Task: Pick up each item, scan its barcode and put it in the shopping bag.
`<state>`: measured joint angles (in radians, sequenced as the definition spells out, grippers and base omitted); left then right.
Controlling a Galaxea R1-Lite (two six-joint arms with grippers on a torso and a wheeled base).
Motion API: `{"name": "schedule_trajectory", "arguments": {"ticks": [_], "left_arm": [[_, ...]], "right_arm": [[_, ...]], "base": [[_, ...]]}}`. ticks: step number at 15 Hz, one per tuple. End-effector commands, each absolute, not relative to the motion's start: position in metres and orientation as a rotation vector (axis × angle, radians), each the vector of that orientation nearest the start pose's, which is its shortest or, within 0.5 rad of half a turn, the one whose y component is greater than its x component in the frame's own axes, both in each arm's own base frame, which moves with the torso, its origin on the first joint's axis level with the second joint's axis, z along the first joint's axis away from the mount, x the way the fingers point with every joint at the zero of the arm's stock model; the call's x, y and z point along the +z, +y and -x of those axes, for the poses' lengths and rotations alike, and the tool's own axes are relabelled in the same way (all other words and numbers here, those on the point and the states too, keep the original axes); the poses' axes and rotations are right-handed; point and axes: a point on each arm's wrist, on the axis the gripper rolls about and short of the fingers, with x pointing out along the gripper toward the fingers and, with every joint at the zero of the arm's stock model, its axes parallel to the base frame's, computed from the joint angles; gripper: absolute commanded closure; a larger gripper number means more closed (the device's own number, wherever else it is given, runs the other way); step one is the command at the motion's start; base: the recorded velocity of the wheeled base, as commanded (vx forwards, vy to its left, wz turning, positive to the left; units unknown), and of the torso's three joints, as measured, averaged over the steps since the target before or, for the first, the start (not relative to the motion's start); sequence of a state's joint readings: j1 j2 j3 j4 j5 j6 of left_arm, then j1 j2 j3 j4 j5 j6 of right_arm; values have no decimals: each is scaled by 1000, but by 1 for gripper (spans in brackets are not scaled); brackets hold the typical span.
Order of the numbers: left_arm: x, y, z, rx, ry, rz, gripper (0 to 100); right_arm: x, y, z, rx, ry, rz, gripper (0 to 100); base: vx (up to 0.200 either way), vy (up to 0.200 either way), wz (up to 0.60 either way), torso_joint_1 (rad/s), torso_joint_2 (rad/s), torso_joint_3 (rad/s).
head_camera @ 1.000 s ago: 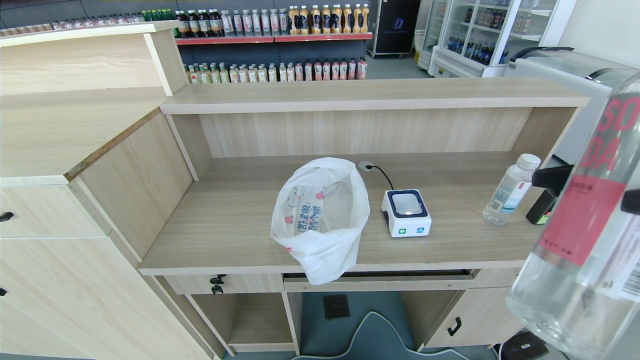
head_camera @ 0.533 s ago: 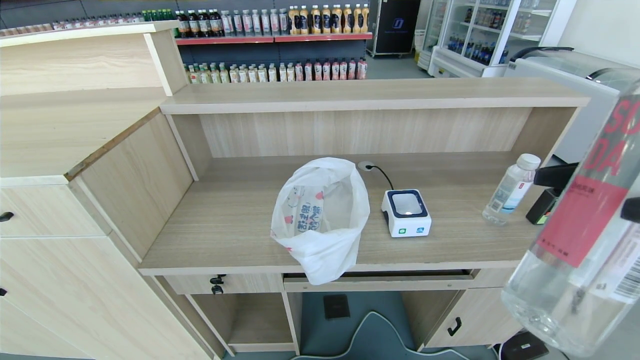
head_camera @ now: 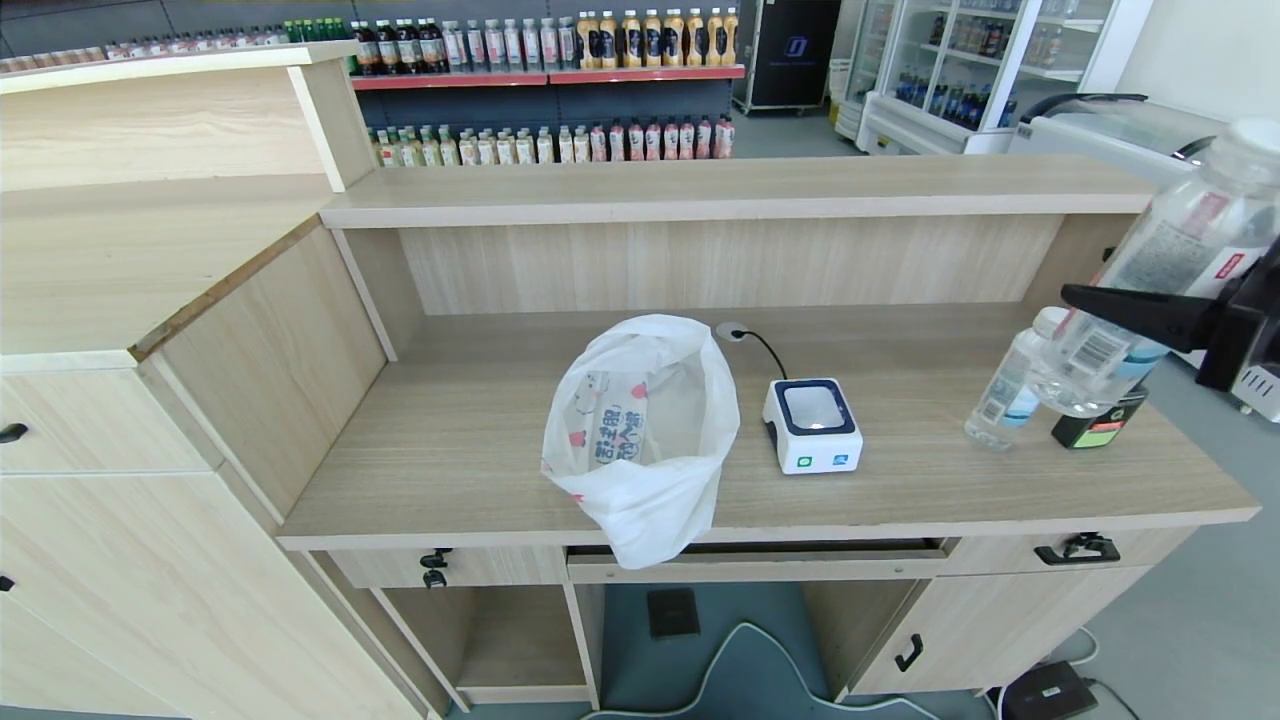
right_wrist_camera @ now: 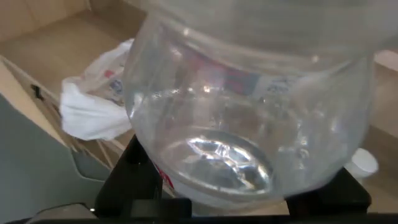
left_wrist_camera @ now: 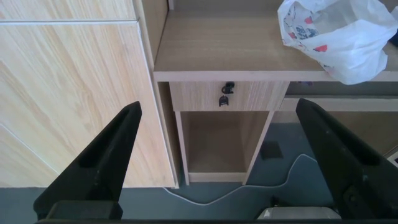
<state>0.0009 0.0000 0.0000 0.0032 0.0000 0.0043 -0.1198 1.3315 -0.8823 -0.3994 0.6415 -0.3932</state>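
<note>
Head view first: the right gripper is clamped round a clear plastic bottle with a white cap and red-and-white label, held tilted in the air above the right end of the pale wooden counter. Under it, near the right edge, stands a second clear bottle with a white cap, and just beside that a small dark container with a green label. A white box scanner with a dark-framed window sits mid-counter. Just beside it, a white plastic shopping bag with red prints slumps open, drooping over the front edge.

The count is two bottles, one dark container, one scanner and one bag. Whether the bag holds anything, I cannot tell. As I judge it, the held bottle is lifted but neither scanned nor bagged, and the other two items wait untouched.

Left wrist view: the left gripper hangs spread wide and empty, low off the counter's front left corner, well apart from the bag.

Right wrist view: the held bottle's neck and shoulder loom close, its body between the dark fingers, with the bag on the counter beyond.
</note>
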Motion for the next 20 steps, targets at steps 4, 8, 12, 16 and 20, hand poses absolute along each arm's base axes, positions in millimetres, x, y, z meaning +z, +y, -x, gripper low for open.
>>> {"name": "schedule_trajectory", "arguments": {"ticks": [4, 8, 12, 16, 20], "left_arm": [[75, 0, 23, 2, 3, -5, 0], [75, 0, 23, 2, 3, -5, 0], [75, 0, 23, 2, 3, -5, 0], [75, 0, 23, 2, 3, -5, 0], [75, 0, 23, 2, 3, -5, 0]], "right_arm": [[212, -110, -226, 188, 123, 732, 100], [217, -114, -229, 163, 80, 829, 100], [223, -109, -242, 167, -9, 916, 100], [222, -100, -280, 190, -157, 977, 100], [199, -83, -306, 336, -207, 904, 100]], "base": [[0, 0, 0, 0, 0, 0], [0, 0, 0, 0, 0, 0], [0, 0, 450, 2, 3, 1], [0, 0, 600, 7, 4, -1], [0, 0, 300, -2, 0, 2]]}}
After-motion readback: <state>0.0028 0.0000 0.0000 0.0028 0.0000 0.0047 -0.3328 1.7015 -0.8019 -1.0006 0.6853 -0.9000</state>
